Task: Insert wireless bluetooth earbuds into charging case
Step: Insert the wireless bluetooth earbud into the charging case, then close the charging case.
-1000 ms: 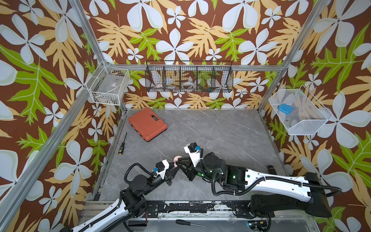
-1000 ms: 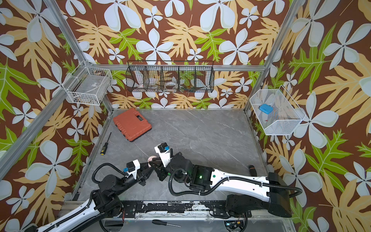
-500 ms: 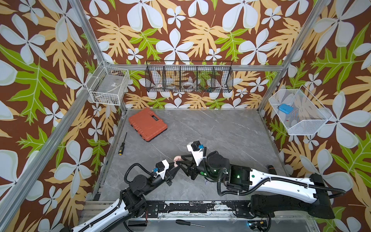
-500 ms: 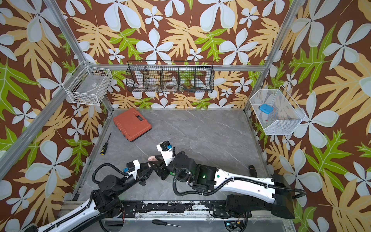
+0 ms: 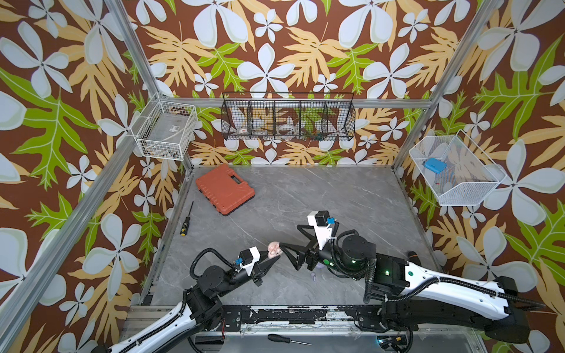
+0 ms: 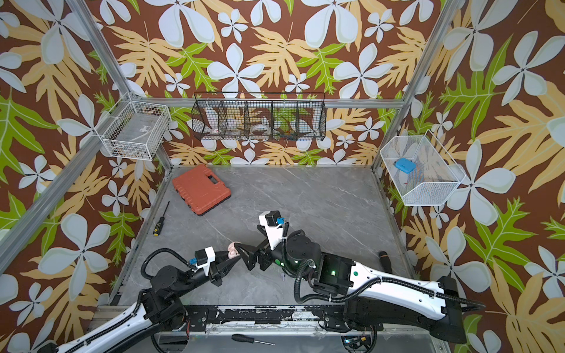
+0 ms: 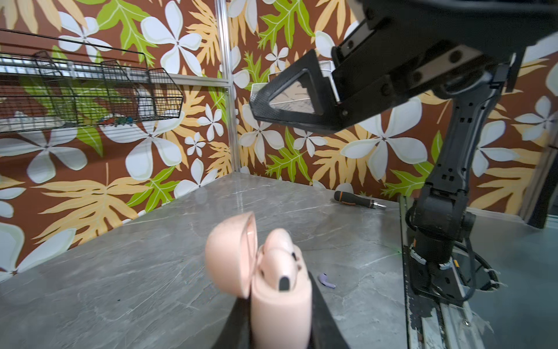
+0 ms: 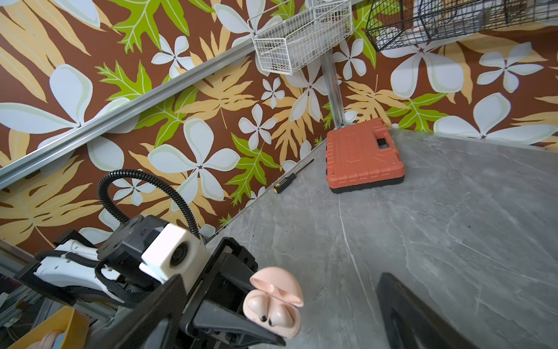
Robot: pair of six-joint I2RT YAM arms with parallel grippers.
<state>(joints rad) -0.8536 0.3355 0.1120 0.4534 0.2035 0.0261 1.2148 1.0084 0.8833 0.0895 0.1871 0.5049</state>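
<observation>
While left gripper (image 5: 273, 260) clamps the open pink case (image 7: 280, 299), both pink earbuds (image 8: 271, 314) sit inside | right gripper (image 5: 289, 235): spread wide, empty, just beside case | judged next: lavender earbud (image 7: 327, 279) lying near it, needs fine pinch.

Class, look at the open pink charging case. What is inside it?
Two pale pink earbuds sit side by side inside the open pink case, their rounded heads showing. Their stems are covered, down inside the case body.
</observation>
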